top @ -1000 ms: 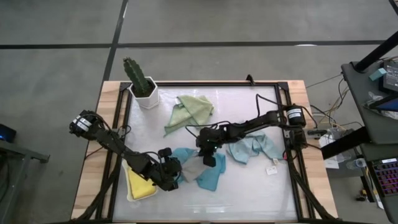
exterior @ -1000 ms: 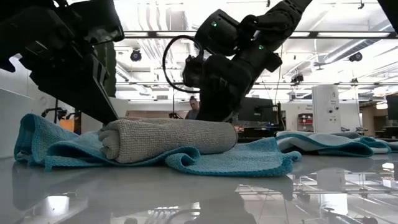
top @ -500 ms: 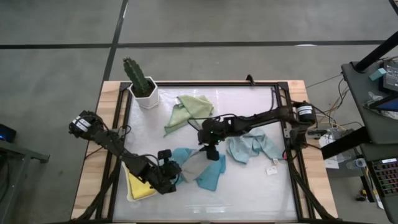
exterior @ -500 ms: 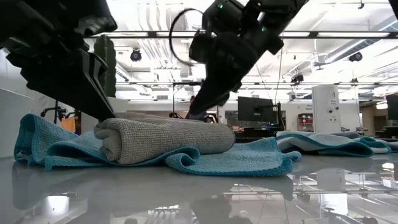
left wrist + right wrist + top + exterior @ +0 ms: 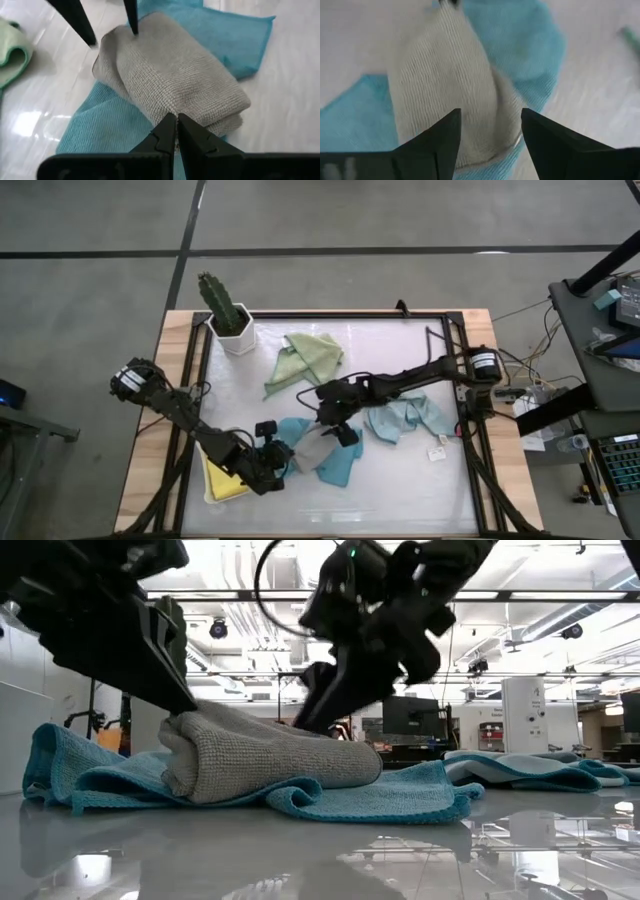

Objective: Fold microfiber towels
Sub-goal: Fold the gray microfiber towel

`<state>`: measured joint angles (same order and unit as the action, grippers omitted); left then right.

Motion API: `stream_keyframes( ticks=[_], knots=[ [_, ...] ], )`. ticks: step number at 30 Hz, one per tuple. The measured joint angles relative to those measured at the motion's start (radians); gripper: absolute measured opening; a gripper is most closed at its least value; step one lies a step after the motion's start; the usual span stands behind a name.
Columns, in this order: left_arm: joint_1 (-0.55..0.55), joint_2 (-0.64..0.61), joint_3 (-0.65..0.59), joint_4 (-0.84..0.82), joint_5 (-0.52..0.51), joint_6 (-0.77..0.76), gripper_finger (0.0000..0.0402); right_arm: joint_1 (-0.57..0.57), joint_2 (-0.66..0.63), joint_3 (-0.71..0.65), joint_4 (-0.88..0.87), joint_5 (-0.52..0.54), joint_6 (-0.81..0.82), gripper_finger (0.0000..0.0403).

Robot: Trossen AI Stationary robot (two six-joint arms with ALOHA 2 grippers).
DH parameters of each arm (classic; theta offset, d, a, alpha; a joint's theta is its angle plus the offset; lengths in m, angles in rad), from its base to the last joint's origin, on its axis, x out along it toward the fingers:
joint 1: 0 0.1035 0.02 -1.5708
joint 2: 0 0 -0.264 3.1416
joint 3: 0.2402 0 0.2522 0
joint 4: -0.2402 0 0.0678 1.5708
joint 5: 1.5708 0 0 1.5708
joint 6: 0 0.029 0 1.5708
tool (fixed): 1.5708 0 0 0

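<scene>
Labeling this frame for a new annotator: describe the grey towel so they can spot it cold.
Start at the white table and find the potted cactus at its far left corner. In the near middle, between the left gripper and the right gripper, a teal towel lies spread. The grey towel is the rolled bundle on top of it, the only grey cloth.

Seen from above, a table [image 5: 400, 490] has a potted cactus [image 5: 225, 315] at its top left corner. A loose towel [image 5: 308, 358] lies right of the cactus. Near the middle, a folded towel [image 5: 312, 448] lies on a spread towel [image 5: 340, 465]. The left gripper [image 5: 280, 460] is at its left end and the right gripper [image 5: 335, 430] at its right end. A crumpled towel [image 5: 405, 418] lies to the right, and another towel [image 5: 225, 480] lies at the left edge.
</scene>
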<state>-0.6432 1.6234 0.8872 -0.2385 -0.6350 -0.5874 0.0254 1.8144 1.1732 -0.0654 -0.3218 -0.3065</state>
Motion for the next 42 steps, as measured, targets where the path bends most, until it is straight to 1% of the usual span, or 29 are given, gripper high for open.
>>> stream_keyframes(
  ticks=[5, 8, 10, 12, 16, 17, 23, 29, 37, 40, 42],
  knots=[
    [-0.001, 0.0, 0.005, 0.0, -0.001, 0.0, 0.0004, 0.001, 0.054, 0.001, -0.004, -0.001, -0.005, 0.0195],
    [-0.001, -0.001, 0.005, -0.004, -0.001, 0.0, 0.0004, 0.001, 0.052, 0.001, -0.011, -0.003, -0.007, 0.0174],
    [-0.001, -0.001, 0.004, -0.006, -0.001, -0.004, 0.0004, 0.001, 0.044, 0.001, -0.03, -0.003, -0.008, 0.0148],
    [-0.003, -0.001, 0.003, -0.006, 0.0, -0.006, 0.0004, 0.001, 0.038, 0.007, -0.056, -0.006, -0.009, 0.0111],
    [-0.008, -0.001, 0.0, -0.006, 0.001, -0.01, 0.0004, 0.001, 0.033, 0.037, -0.132, -0.059, -0.045, 0.0027],
    [-0.009, -0.001, -0.002, -0.006, 0.005, -0.02, 0.0004, 0.001, 0.033, 0.045, -0.151, -0.069, -0.052, 0.0019],
    [-0.007, 0.0, -0.029, -0.013, 0.069, -0.097, 0.0004, 0.0, 0.028, 0.105, -0.218, -0.08, -0.032, 0.0011],
    [-0.004, 0.019, -0.036, -0.016, 0.067, -0.148, 0.0004, -0.037, 0.048, 0.129, -0.21, -0.081, 0.107, 0.0009],
    [0.004, 0.06, -0.038, -0.012, 0.071, -0.168, 0.0004, -0.038, 0.097, 0.127, -0.199, -0.079, 0.143, 0.0009],
    [0.004, 0.06, -0.038, -0.009, 0.057, -0.196, 0.0004, -0.043, 0.1, 0.128, -0.204, -0.078, 0.157, 0.0019],
    [0.004, 0.059, -0.038, -0.013, 0.056, -0.214, 0.0004, -0.046, 0.096, 0.128, -0.203, -0.074, 0.162, 0.0035]
  ],
)
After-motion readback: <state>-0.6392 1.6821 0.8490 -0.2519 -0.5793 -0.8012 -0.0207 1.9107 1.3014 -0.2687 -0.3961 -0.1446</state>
